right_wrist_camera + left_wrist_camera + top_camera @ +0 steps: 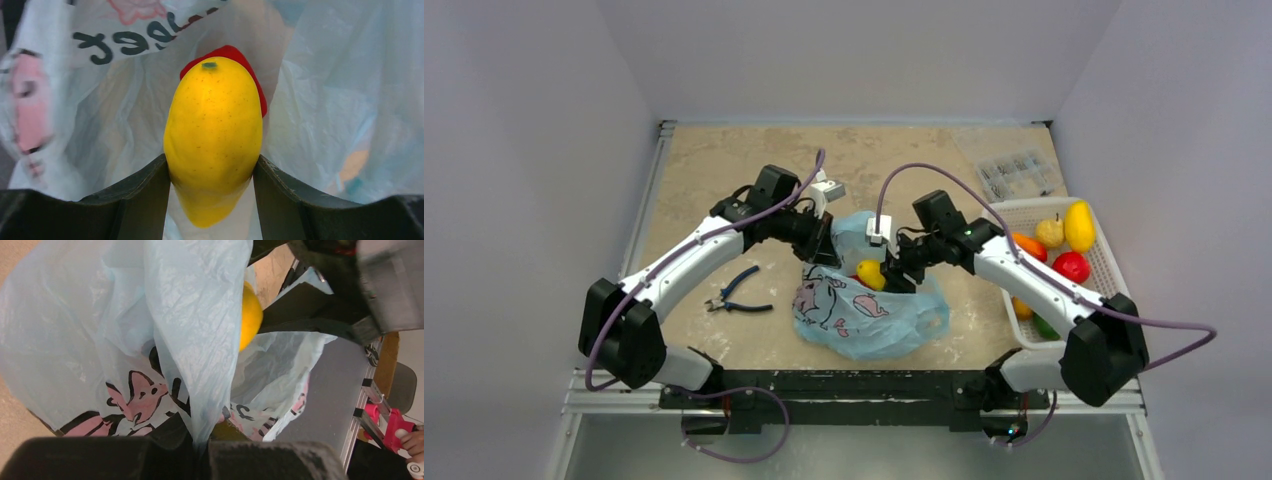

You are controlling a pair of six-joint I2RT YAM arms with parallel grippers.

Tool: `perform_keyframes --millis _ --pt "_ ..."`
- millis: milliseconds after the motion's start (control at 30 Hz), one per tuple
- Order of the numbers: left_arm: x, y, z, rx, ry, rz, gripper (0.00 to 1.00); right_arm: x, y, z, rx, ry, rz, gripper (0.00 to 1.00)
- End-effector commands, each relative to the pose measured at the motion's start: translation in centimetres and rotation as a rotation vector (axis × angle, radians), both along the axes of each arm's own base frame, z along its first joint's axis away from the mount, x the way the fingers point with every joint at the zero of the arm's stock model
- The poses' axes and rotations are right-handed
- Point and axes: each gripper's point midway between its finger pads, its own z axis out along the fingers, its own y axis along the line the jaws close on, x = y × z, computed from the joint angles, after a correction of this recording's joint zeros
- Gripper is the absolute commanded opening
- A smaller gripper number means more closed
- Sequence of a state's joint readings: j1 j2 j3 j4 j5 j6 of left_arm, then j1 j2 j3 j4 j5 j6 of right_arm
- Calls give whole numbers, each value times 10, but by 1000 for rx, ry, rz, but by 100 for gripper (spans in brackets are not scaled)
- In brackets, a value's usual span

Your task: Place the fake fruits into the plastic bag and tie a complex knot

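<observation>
The light-blue plastic bag with pink whale prints lies at the table's middle front. My left gripper is shut on a strip of the bag's rim and holds the mouth open. My right gripper is shut on a yellow elongated fruit, held at the bag's mouth. A red fruit lies inside the bag behind it. Other fruits, yellow, orange, red and green, lie in the basket on the right. No knot shows.
The white slotted basket stands at the right edge, under my right arm. Blue-handled pliers lie left of the bag. A clear compartment box sits at the back right.
</observation>
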State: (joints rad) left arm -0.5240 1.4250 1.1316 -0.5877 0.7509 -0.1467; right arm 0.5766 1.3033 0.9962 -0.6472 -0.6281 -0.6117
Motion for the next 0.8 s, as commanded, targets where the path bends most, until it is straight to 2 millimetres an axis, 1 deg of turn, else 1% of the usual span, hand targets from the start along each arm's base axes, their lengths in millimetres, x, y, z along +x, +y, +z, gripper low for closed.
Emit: perform_keyframes --millis 0,67,100,133,167,233,267,333,400,433,500,533,633,700,733,767 --pt "11 -6 13 -38 -52 2 0 26 11 -6 20 -136 -18 16" --pt "11 -6 8 -37 -40 3 0 31 15 -8 44 -176 -42 23" --pt "10 -6 6 -38 -30 5 0 34 16 -10 47 -196 -57 29" --pt "9 -6 4 -41 -18 6 0 36 16 -11 52 -215 -63 36" --pt "9 -7 2 -42 -10 6 0 39 16 -12 49 -226 -70 45" --pt "9 -8 0 -42 -5 10 0 41 13 -8 43 -245 -81 59" --pt "9 -7 0 -41 -5 11 0 40 11 -4 42 -258 -79 66" --pt "10 -7 -1 -37 -15 9 0 36 9 11 60 -290 -70 73" --pt "10 -6 0 -35 -24 2 0 29 10 33 109 -300 -66 80" --pt "10 -6 0 -32 -27 -1 0 29 10 45 126 -306 -81 84" --pt "11 -6 3 -33 -35 -4 0 28 7 68 136 -310 -111 87" --pt "11 -6 4 -34 -37 -7 0 31 3 83 147 -318 -136 87" --pt "11 -6 5 -36 -36 -8 0 40 -17 122 194 -306 -234 87" --pt "11 -7 5 -35 -35 -10 0 56 -40 139 193 -303 -321 88" --pt "12 -7 5 -34 -35 -10 0 63 -51 144 182 -300 -362 88" --pt "12 -7 5 -33 -36 -10 0 73 -69 146 163 -296 -427 88"
